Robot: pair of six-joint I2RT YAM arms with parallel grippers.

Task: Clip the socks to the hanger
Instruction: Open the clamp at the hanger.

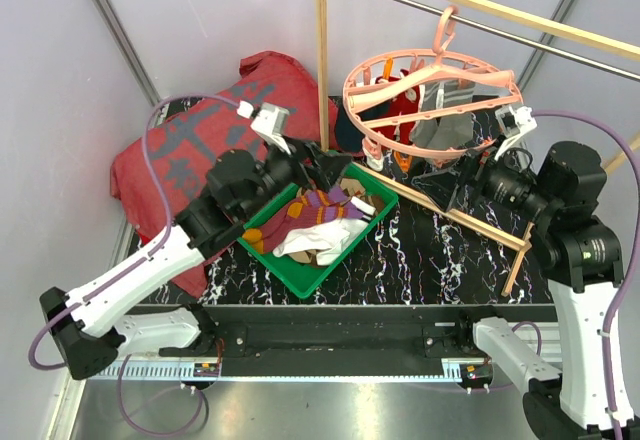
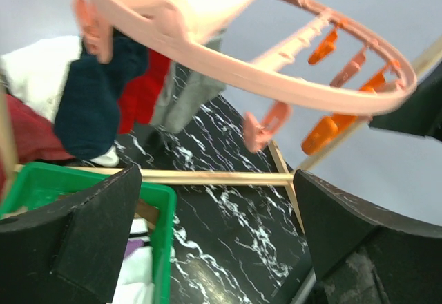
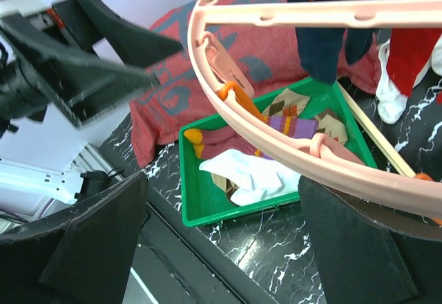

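My left gripper (image 2: 215, 176) and right gripper (image 3: 222, 183) both stand apart, empty. One hanger (image 2: 228, 62) hangs far right, at least three socks (image 2: 97, 103) clipped on it. Loose socks (image 1: 320, 222) lie heaped in one green tray (image 1: 300, 278).

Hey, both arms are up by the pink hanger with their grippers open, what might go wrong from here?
1. The left gripper and right gripper are both close to the hanger, which hangs only by its hook; a bump could set it swinging.
2. The socks lie piled together in the green tray, so one grab may lift two.
3. The wooden frame runs right by the left gripper and could snag it.
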